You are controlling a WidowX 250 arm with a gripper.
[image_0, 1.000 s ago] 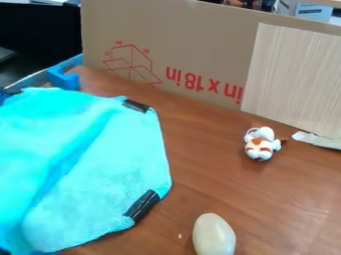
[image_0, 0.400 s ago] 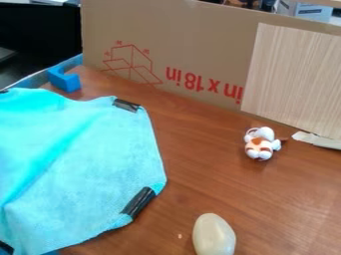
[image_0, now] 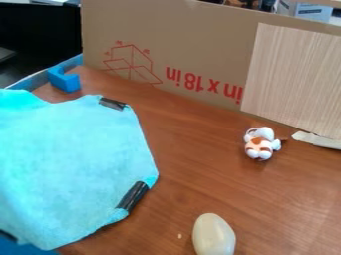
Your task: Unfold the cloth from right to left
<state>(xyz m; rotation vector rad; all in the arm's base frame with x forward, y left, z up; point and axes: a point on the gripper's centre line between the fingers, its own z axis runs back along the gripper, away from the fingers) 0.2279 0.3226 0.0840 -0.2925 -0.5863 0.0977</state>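
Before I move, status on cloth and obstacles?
Cloth mostly flat, runs off view's left edge; full unfold unconfirmed. Black strips at two right-hand corners. Blue block just beyond far edge. Pale egg-shaped object and small toy to right, not touching cloth.

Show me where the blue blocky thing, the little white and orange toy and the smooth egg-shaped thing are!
Blue blocky thing [image_0: 66, 82]: camera view, on its lower part.
White and orange toy [image_0: 263, 153]: camera view, on its lower end.
Egg-shaped thing [image_0: 214, 236]: camera view, on its middle.
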